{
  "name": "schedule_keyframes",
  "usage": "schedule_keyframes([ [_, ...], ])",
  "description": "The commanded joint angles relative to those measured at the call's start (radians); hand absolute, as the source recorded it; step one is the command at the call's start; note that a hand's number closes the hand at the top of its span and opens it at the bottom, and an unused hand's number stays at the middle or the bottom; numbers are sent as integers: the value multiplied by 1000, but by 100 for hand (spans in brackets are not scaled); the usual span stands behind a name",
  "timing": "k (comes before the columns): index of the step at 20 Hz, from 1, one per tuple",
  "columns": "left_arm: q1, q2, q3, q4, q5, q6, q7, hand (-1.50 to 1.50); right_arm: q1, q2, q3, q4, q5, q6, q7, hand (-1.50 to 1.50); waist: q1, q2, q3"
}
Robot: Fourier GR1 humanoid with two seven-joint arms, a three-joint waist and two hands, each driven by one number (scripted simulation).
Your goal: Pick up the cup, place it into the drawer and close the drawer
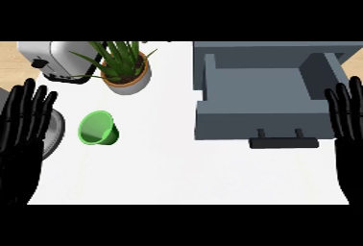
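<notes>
A green cup (98, 128) lies on its side on the white counter (184, 173), left of centre, its mouth turned away from me. To the right stands a grey drawer (262, 89), pulled open, with a dark handle (283, 141) on its front; nothing shows inside it. My left hand (21, 139) rests open at the left edge with fingers up, a short way left of the cup. At the right edge my right hand (349, 129) is likewise open with fingers up, beside the drawer's right wall. Neither hand touches anything.
A potted plant (126, 67) stands behind the cup. A silver toaster (53, 60) sits at the back left. A grey round object (53, 132) shows partly behind my left hand.
</notes>
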Motion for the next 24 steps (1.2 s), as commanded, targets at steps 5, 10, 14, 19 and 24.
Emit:
schedule_keyframes([
  [5,-18,-50,-41,17,-50,16,-19,-150,-1,22,-6,41,19,7,-78,-150,4,-21,-9],
  [10,-99,-120,14,170,142,64,47,-150,-84,-49,31,37,63,39,92,-150,4,-19,-10],
  [14,-64,-121,9,187,150,65,26,-150,-19,-37,20,118,64,85,-53,-150,4,-20,-9],
  [19,-18,-120,46,275,167,49,-59,-150,-44,-41,-7,43,45,84,42,-150,3,-21,-9],
  [24,45,-62,166,380,191,-22,-173,-150,-16,-18,4,35,39,87,24,-150,4,-21,-9],
])
